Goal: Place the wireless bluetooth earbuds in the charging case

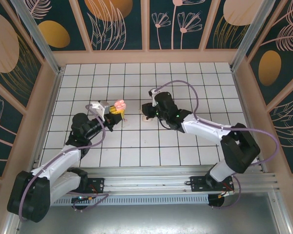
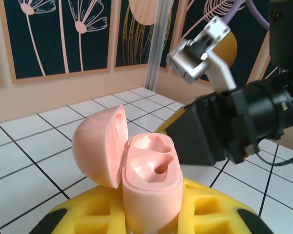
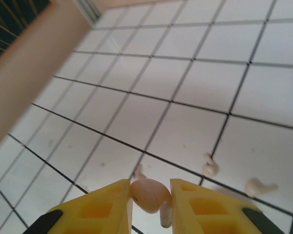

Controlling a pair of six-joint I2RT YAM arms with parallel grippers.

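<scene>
The open charging case [image 2: 149, 178] is clamped upright by the left gripper [image 1: 115, 111], evidently to receive the earbud [image 3: 147, 196] pinched in the right gripper [image 3: 150, 189].

The charging case [image 2: 149, 180] sits in the left claw [image 1: 118, 110], left of the right claw [image 3: 150, 192]'s earbud [image 3: 144, 196].

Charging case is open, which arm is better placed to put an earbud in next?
Right: the right gripper pinches an earbud, while the left gripper holds the open charging case, sockets empty.
</scene>
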